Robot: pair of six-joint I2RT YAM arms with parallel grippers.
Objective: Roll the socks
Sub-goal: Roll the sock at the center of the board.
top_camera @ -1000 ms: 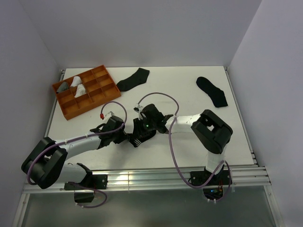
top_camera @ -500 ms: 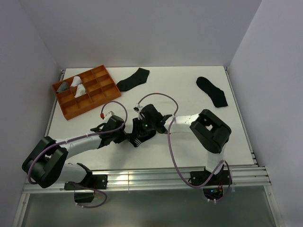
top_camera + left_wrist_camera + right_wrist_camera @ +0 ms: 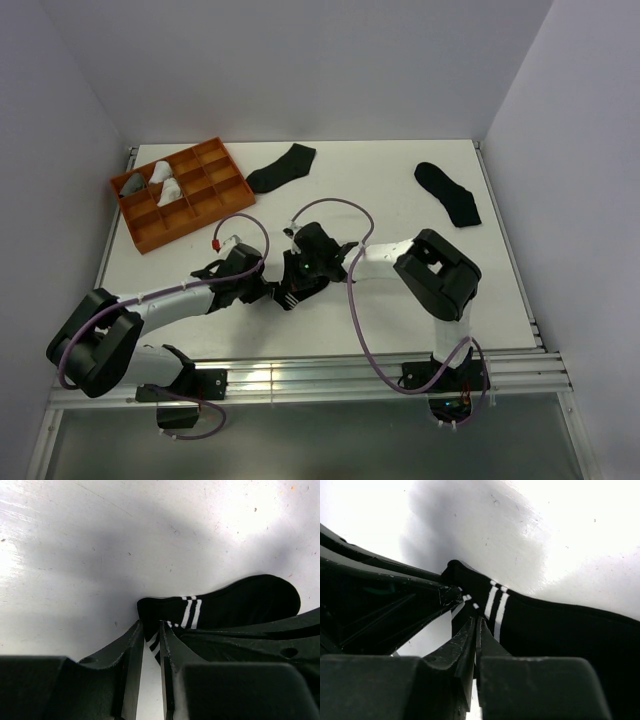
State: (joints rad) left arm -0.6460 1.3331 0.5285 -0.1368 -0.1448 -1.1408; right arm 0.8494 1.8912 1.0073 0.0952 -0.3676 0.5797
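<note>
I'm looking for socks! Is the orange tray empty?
No, the orange tray holds white and grey bundles in some compartments.

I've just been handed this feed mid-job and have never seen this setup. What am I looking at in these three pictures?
Two robot arms are bolted at the near edge of a white table. The wide picture looks down from above and behind them. The two close-ups come from a camera on each wrist. The left gripper and right gripper meet mid-table, both at the striped end of one black striped sock. Two plain black socks lie farther back. An orange tray at back left holds a few pale sock bundles.
</note>
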